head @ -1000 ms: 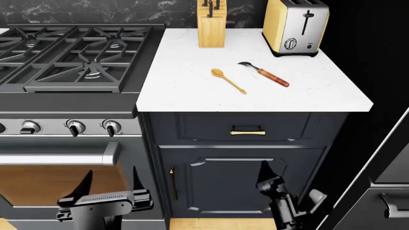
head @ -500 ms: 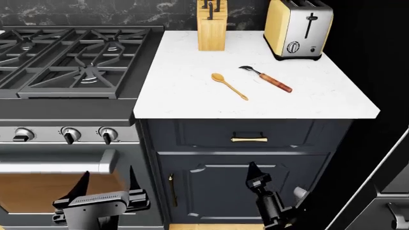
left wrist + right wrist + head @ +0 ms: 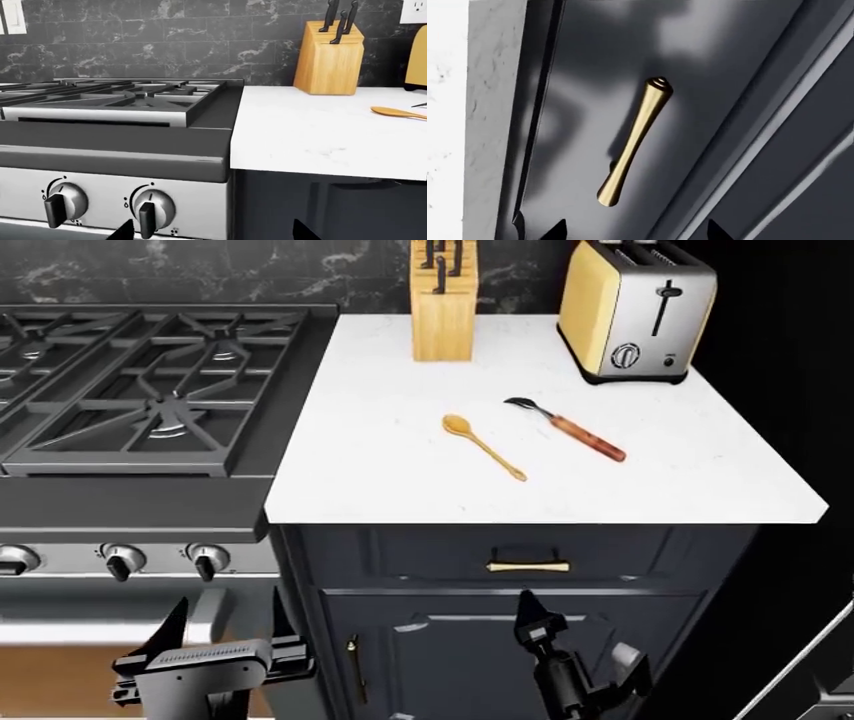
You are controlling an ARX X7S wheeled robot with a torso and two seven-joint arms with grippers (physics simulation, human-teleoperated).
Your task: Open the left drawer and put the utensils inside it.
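Observation:
The left drawer point(image 3: 441, 555) is closed under the white counter, its brass handle point(image 3: 527, 566) at the middle. The handle point(image 3: 634, 140) fills the right wrist view, close ahead of the open right gripper point(image 3: 635, 232). In the head view that right gripper point(image 3: 577, 640) hangs just below the handle, in front of the cabinet door. A golden wooden spoon point(image 3: 483, 447) and a utensil point(image 3: 571, 429) with a reddish handle lie side by side on the counter. The spoon point(image 3: 399, 112) also shows in the left wrist view. My left gripper point(image 3: 224, 625) stands open, low before the stove front.
A gas stove point(image 3: 134, 390) with knobs point(image 3: 204, 560) is left of the counter point(image 3: 400, 480). A knife block point(image 3: 442, 310) and a yellow toaster point(image 3: 634, 310) stand at the counter's back. A panelled cabinet door point(image 3: 441, 660) with a brass pull point(image 3: 355, 668) sits below the drawer.
The head view has tilted so the counter and drawer sit lower in frame. My right gripper has risen closer to the drawer handle. The left gripper has hardly moved.

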